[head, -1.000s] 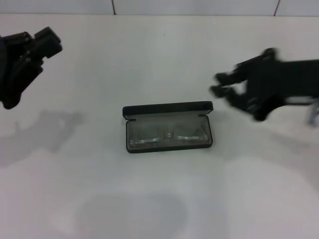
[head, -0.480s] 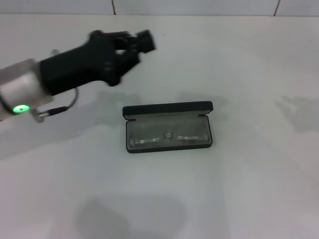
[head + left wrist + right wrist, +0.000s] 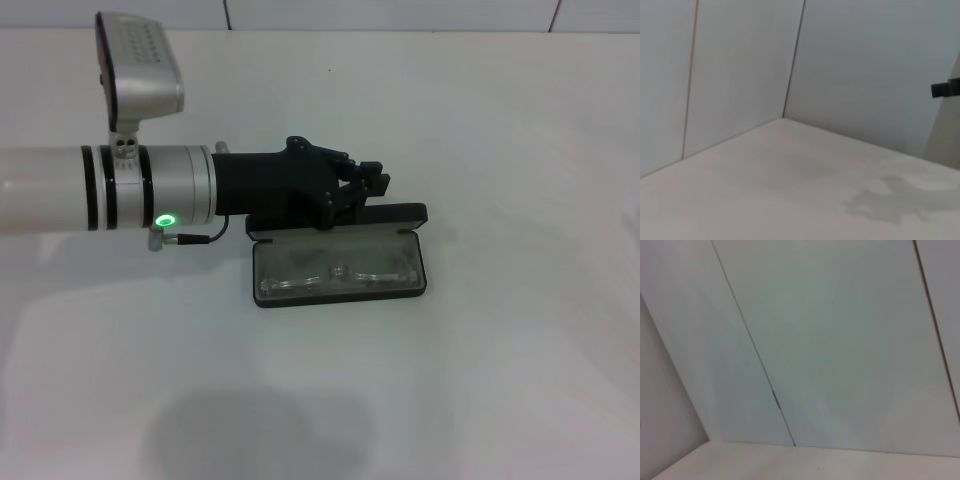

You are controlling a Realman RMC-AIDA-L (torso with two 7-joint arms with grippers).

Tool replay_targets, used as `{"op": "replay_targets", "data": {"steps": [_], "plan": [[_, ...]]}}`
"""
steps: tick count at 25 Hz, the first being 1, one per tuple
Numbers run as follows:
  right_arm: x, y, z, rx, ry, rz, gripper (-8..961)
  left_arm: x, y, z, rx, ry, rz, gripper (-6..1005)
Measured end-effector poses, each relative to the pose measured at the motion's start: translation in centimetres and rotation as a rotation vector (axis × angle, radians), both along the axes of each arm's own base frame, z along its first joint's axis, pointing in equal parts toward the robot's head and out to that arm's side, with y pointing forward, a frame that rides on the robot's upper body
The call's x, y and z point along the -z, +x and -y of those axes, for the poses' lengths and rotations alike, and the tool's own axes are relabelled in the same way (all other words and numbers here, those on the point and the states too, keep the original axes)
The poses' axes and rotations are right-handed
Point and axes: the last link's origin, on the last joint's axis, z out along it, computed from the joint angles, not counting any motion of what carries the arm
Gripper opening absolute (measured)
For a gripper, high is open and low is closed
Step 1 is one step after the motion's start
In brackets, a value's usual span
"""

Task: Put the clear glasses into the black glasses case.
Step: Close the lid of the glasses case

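currently case (image 3: 340,262) open on table (image 3: 500,380), lid upright at rear; glasses (image 3: 338,279) lying inside on lining. left gripper (image 3: 375,183) at lid's back edge, fingers nearly closed. right gripper out of view.

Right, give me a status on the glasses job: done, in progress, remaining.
Done: the clear glasses lie inside the open black glasses case on its grey lining. In hand: the left gripper sits at the raised lid's back edge, holding nothing. The right arm is out of view. Left: the glasses look placed; only shutting the lid might remain.
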Motion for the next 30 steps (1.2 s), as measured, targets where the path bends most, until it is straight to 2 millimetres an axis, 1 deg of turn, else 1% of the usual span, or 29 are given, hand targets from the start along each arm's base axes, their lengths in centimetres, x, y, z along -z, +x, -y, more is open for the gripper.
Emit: {"op": "replay_targets", "data": {"steps": [3,10,22,30], "plan": [[0.2,0.4,0.1,0.01,0.0,-0.009,167,-0.5,0.1,-0.3,0.003,-0.008,-0.029,143],[0.6,0.7,0.0,0.016,-0.013,-0.003,166,-1.5,0.4,-0.9,0.005,-0.043,-0.123,149],[1.2,1.1,0.1,0.015,-0.021,-0.018,166,-1.4,-0.4,-0.6,-0.014,-0.073,-0.182,161],[1.7,1.3,-0.1,0.01,-0.026,-0.03,167,-1.3,-0.6,-0.6,-0.018,-0.08,-0.189,168]]}}
